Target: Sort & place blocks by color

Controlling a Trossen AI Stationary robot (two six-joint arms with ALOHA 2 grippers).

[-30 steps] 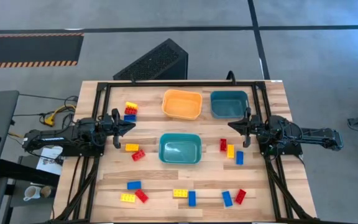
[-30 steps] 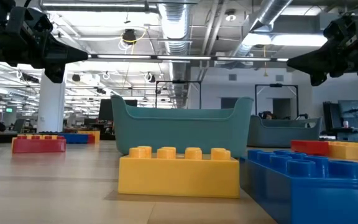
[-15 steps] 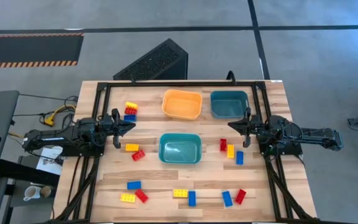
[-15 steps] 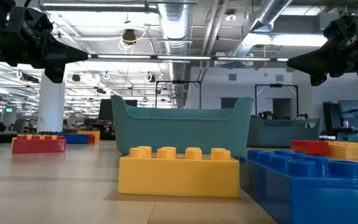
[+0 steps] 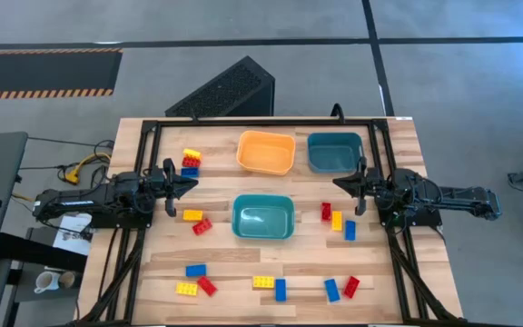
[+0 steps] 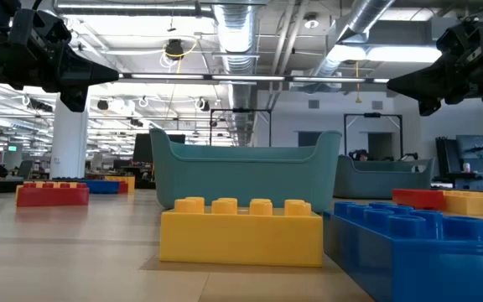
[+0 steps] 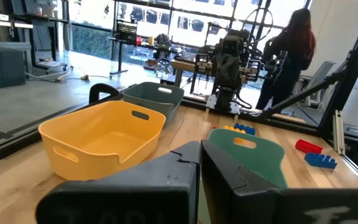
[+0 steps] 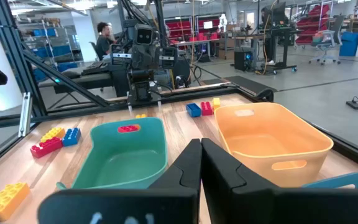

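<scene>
Left pincer (image 5: 187, 184) and right pincer (image 5: 341, 183) closed, empty, raised over tabletop (image 5: 243, 263); blocks (image 5: 337, 220) scattered below, teal bin (image 5: 263, 218) between.

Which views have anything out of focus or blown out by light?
Low view: the nearest blue block is soft, and the ceiling lights glare. Left wrist view: the windows behind are overexposed and its own fingers blur. High view: even light, no harsh shadows on the table.
</scene>
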